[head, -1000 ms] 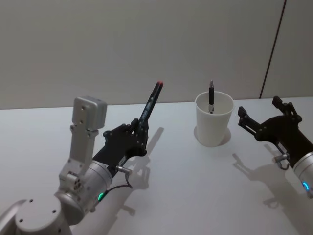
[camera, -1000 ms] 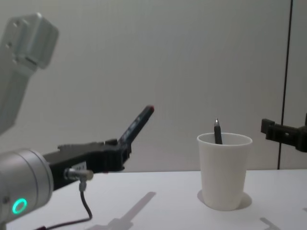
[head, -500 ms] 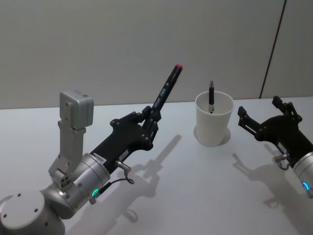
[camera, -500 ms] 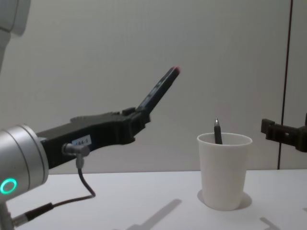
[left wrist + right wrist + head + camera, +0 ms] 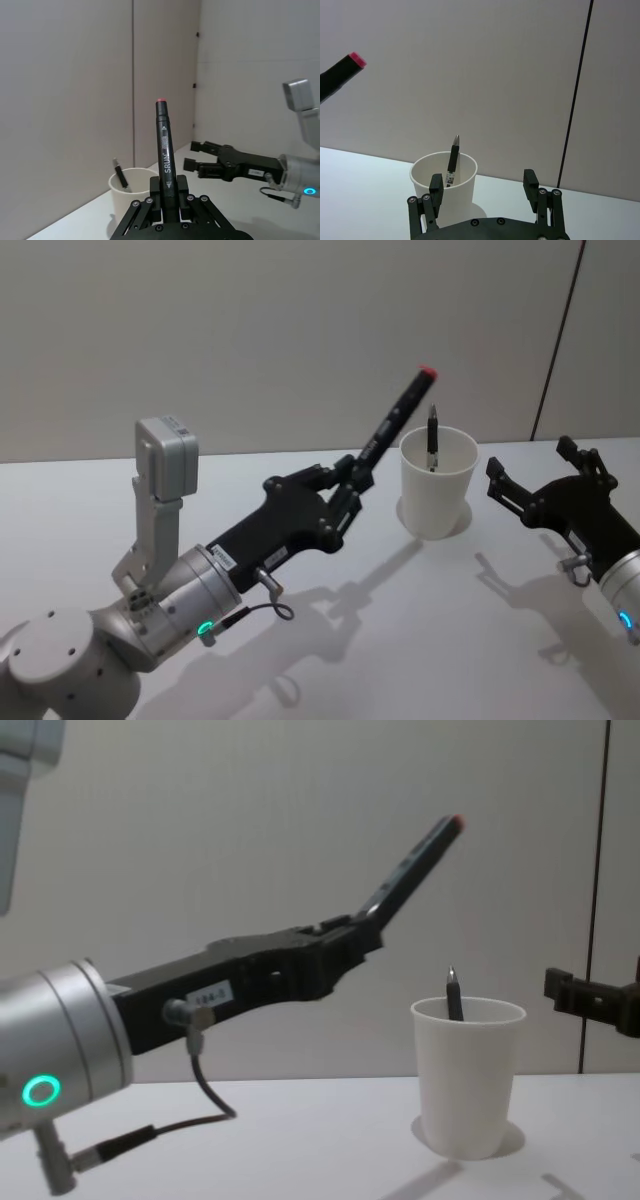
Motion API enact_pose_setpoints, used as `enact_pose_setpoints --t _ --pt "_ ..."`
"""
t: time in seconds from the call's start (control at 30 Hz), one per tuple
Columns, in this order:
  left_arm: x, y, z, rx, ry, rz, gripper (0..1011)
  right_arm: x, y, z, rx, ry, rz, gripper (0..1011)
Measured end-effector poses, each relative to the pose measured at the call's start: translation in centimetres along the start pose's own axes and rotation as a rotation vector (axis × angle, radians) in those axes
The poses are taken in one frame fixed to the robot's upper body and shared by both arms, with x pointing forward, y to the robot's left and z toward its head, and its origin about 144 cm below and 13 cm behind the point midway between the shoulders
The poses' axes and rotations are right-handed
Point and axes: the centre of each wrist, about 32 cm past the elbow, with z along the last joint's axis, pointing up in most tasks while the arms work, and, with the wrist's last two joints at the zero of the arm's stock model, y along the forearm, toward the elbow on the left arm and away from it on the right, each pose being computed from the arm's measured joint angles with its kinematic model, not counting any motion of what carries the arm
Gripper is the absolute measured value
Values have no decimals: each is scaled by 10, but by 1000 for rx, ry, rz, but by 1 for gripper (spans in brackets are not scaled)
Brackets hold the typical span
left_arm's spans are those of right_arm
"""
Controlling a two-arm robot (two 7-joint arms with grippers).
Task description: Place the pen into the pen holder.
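White table (image 5: 400, 640): left gripper (image 5: 352, 485) clamps pen (image 5: 395, 425) beside pen holder (image 5: 437, 495); right gripper (image 5: 532, 468) parked, fingers apart. Slanted entry could topple it.

A black marker pen (image 5: 395, 425) with a red end is gripped by its lower part in the closed left gripper (image 5: 352, 485). It is held in the air, tilted, red end uppermost and leaning toward the pen holder (image 5: 437, 495). The holder, a plain white paper cup with a rolled rim, is stood upright. A thin black pen (image 5: 432, 438) is leaned inside it, its tip above the rim.
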Motion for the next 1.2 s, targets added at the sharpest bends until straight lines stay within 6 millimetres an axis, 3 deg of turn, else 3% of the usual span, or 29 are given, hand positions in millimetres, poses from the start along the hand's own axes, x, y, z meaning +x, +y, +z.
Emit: enact_pose_setpoints --t 0.4,1.2 --pt "2 -17 -6 -14 28 -117 189 0 0 0 0 0 0 1001" --pt "1 -34 -13 5 -21 -159 189 0 0 0 0 0 0 1001"
